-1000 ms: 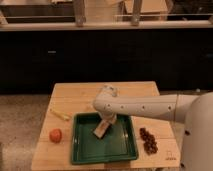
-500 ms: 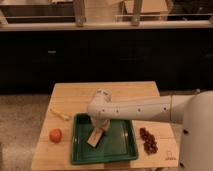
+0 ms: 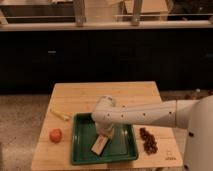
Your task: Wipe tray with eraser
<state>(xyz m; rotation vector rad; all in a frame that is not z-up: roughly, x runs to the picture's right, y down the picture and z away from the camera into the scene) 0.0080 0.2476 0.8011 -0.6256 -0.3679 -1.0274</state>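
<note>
While the gripper (image 3: 104, 136) presses the eraser (image 3: 100, 145), jaws seemingly clenched on it, at the tray's (image 3: 127, 150) six o'clock, wiping looks midway.

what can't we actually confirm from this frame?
- Gripper over the tray: the arm's wrist hides most of it in the camera view.
- Eraser: whether it touches the tray floor; the angle doesn't show it.
- Dark red cluster right of the tray: too blurred to identify.
</note>
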